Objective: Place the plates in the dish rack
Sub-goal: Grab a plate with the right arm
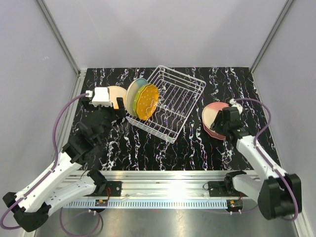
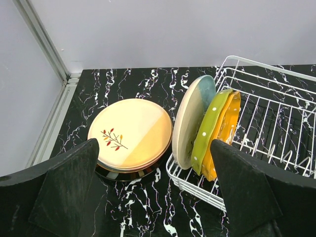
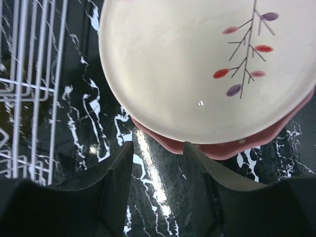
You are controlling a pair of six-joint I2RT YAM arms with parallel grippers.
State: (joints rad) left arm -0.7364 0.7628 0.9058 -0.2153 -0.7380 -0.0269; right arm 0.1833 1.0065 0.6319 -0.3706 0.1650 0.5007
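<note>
Three plates stand on edge at the left end of the white wire dish rack [image 2: 276,98]: cream-blue [image 2: 192,118], yellow-green [image 2: 212,128] and orange [image 2: 224,136]. Left of the rack, a peach plate with a sprig [image 2: 131,133] lies flat on a stack with a black plate [image 2: 123,174] at the bottom. My left gripper [image 2: 155,192] hovers open before this stack, holding nothing. On the right, a cream sprig plate [image 3: 207,64] rests on a pink scalloped plate [image 3: 232,148]. My right gripper [image 3: 158,153] is open at that stack's rim, nothing between its fingers.
The rack [image 1: 168,101] sits skewed mid-table, most of its tine rows free. The right stack [image 1: 212,118] lies just right of it, and rack wires [image 3: 29,89] show left of my right gripper. Grey walls and a metal frame rail [image 2: 49,133] bound the black marble table.
</note>
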